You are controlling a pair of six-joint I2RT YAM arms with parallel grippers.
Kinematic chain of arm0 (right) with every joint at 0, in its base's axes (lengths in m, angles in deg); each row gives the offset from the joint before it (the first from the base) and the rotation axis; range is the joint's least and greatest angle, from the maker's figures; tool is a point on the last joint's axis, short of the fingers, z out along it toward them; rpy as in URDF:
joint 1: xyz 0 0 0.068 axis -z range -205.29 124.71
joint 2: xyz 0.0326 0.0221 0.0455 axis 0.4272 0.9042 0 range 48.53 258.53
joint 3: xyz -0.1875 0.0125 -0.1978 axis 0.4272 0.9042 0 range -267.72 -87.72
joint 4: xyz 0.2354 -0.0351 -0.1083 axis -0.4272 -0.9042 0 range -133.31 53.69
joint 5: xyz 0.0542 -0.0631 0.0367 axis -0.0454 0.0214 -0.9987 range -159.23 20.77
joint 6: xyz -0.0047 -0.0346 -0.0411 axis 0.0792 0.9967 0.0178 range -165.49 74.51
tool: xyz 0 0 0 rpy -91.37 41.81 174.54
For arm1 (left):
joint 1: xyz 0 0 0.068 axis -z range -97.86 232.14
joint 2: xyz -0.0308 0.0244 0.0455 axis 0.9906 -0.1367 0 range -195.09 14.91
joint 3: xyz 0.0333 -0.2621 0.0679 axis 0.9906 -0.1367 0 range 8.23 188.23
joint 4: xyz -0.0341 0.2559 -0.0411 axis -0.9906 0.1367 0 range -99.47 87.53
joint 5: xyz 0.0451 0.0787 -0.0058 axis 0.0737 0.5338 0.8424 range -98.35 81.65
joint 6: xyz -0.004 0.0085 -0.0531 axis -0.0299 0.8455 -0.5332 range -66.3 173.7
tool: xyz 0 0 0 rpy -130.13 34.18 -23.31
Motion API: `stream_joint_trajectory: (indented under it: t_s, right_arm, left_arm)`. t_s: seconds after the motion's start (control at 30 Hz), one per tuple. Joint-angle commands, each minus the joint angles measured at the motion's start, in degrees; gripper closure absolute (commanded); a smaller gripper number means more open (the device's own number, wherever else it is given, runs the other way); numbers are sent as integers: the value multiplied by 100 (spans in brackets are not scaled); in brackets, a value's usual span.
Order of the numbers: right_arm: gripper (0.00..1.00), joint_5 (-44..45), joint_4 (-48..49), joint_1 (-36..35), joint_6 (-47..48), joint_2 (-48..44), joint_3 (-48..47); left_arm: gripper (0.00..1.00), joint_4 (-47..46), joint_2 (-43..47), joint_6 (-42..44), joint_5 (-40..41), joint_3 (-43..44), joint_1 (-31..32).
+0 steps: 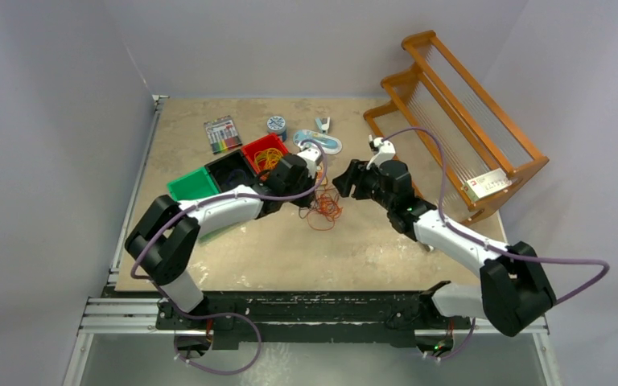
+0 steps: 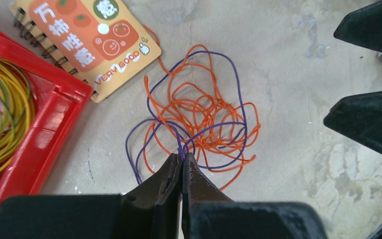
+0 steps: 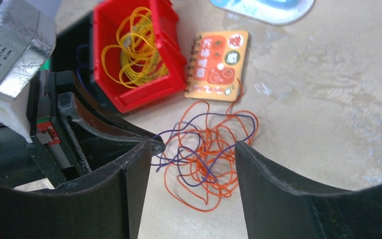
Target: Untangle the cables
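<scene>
Left fingers (image 2: 171, 175) pinch a purple cable (image 2: 180, 145) — right fingers (image 3: 278, 194) apart.

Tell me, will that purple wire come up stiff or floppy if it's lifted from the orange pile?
Probably floppy: the purple wire lies in loose, uneven loops, so it should sag from the left gripper. It likely weighs very little, being so thin. It weaves through the orange wires, so lifting may drag them along.

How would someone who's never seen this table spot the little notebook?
Look for the red bin holding yellow cables. Beside it, next to the orange-and-purple tangle, lies the notebook. Only it has a spiral binding and an orange cover with cartoon faces.
</scene>
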Motion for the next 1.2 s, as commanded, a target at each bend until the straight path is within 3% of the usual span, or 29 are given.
stream_joint_trajectory:
  t_s: [0.0, 0.13, 0.33, 0.57, 0.9, 1.17]
  right_arm:
    - [34, 118, 673, 0, 234, -649, 114]
    - [30, 419, 1402, 0, -14, -1244, 664]
    - [14, 830, 1401, -2, 33, -1224, 652]
    - [1, 96, 1573, -8, 305, -1175, 759]
    - [1, -532, 2334, -7, 442, -1055, 1142]
    - [14, -1075, 3459, -6, 490, -731, 1322]
  left_arm:
    - [100, 176, 647, -37, 176, 375, 29]
    - [100, 426, 849, 21, 319, 522, 28]
    - [100, 620, 1004, 131, 201, 730, 30]
    - [100, 849, 1189, 191, 102, 1140, 30]
    - [100, 989, 1352, 110, 22, 1489, 30]
    - [100, 1079, 1422, 131, -12, 1707, 25]
